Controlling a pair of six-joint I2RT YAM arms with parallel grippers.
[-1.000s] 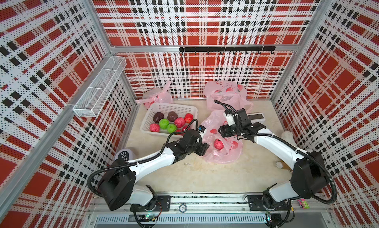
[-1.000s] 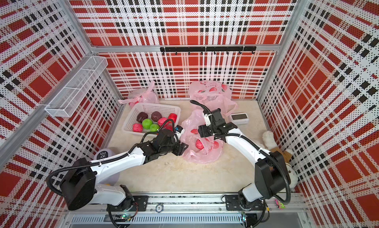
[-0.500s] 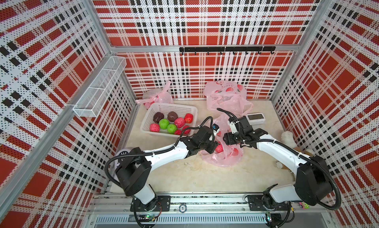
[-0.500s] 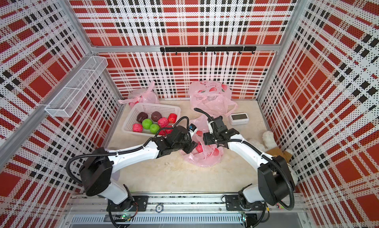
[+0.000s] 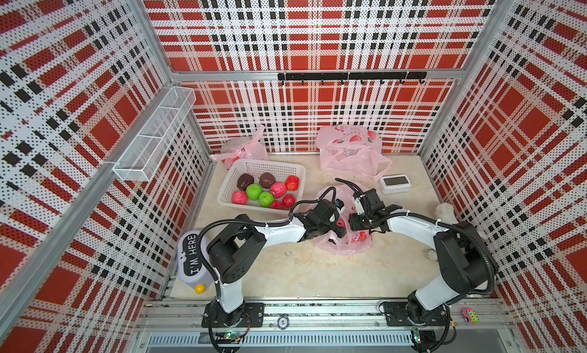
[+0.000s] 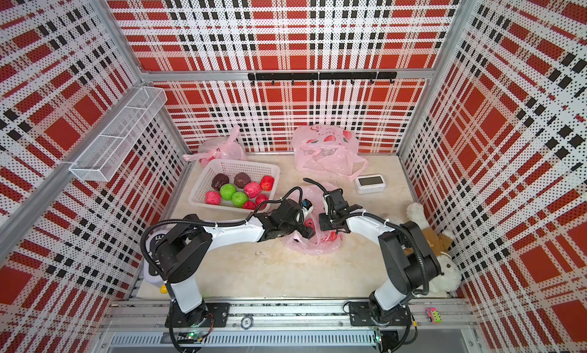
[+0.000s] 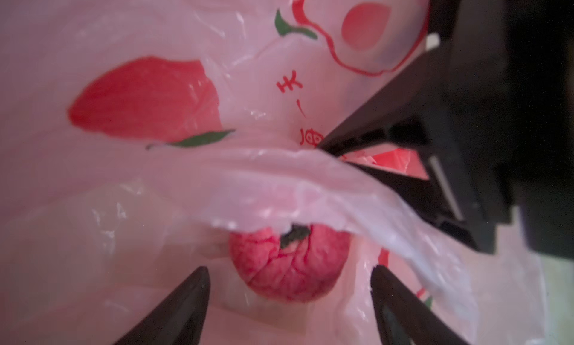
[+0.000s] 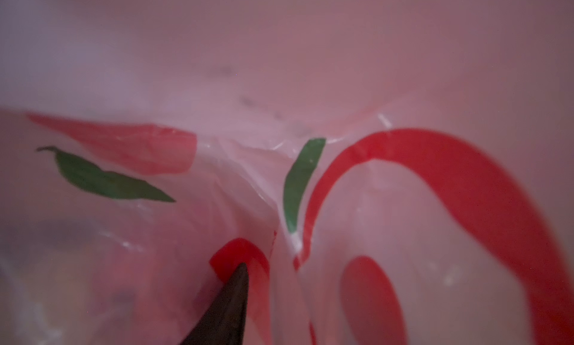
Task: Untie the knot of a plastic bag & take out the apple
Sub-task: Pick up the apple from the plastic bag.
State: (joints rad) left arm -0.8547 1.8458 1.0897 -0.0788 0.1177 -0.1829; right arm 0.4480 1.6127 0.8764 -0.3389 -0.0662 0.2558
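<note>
Apple (image 7: 287, 265) | in pink bag (image 7: 124, 203) | left fingers (image 7: 186, 306) spread, flanking it

**Your table's bystanders**

Past the jaws of the left gripper (image 5: 339, 231) you have a white basket (image 5: 226, 184) of fruit (image 5: 253, 191), with a knotted pink bag (image 5: 243, 148) behind it. Past the jaws of the right gripper (image 5: 353, 223) are a loose pink bag (image 5: 349, 154) and a white screened device (image 5: 395, 183). A plush toy (image 6: 446, 272) lies well apart.

Thin glossy crinkled pink plastic bag (image 7: 130, 197), matt wrinkled red apple (image 7: 289, 265), white plastic lattice basket (image 5: 270, 170).
</note>
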